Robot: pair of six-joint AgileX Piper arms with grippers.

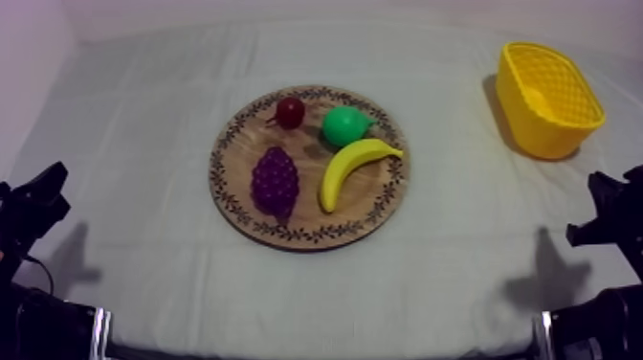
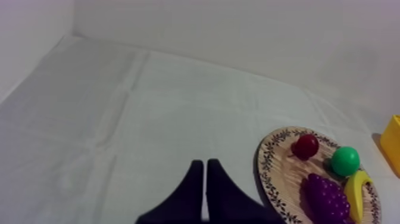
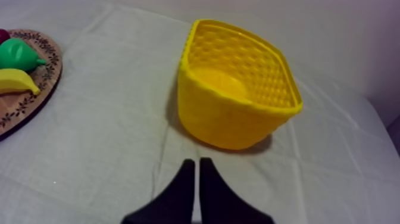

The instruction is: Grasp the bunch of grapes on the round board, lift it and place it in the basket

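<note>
**Bunch of grapes**: purple, lying flat on the left front part of the wooden board, tapered end toward the front of the desk. We record it well apart from both pincers. In the left wrist view it sits on the board's near side, beyond the left pincer and off toward the desk's middle. Bare cloth separates the two.

**Left pincer:** clenched on nothing, its fingers pressed together in a narrow wedge, at the desk's left side.

**Right pincer**: likewise clenched on nothing. It points at the yellow basket, with a strip of bare cloth between them.

**Board neighbours:** the banana lies just beside the grapes on their right, with a band of bare wood between them. The pear sits behind the banana and close against it; we cannot tell whether they touch. The small red fruit sits near the far rim, beside the pear and beyond the grapes.

**Yellow basket:** upright, mouth upward, at the desk's far right, well apart from the board.

**Desk:** we note bare cloth all round the board, and a wide open stretch between board and basket. A pale wall runs along the far edge and the left edge. The left arm and the right arm stand as dark shapes at the two front corners, each with open cloth between it and the board.
</note>
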